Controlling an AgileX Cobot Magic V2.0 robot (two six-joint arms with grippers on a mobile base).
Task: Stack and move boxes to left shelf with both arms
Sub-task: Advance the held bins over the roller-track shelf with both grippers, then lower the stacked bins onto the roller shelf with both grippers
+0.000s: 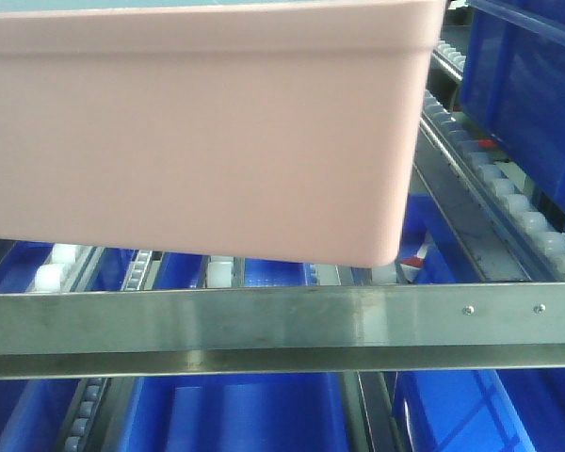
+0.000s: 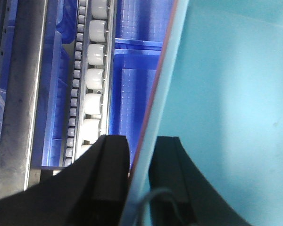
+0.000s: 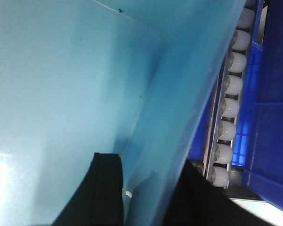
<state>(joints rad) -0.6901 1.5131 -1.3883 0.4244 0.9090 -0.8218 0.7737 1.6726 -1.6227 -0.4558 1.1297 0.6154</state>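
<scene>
Judging stacking done, the boxes (image 1: 198, 132) were held clamped by left gripper (image 2: 139, 174) and right gripper (image 3: 146, 188) above the left shelf (image 1: 282, 325), not yet set down.

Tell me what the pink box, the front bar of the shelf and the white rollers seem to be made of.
Pink box: probably moulded plastic, matte, with rounded corners and even colour. Front bar: looks like brushed steel, grey with a dull streaked sheen and small screws. White rollers: likely smooth plastic, slightly glossy.
</scene>
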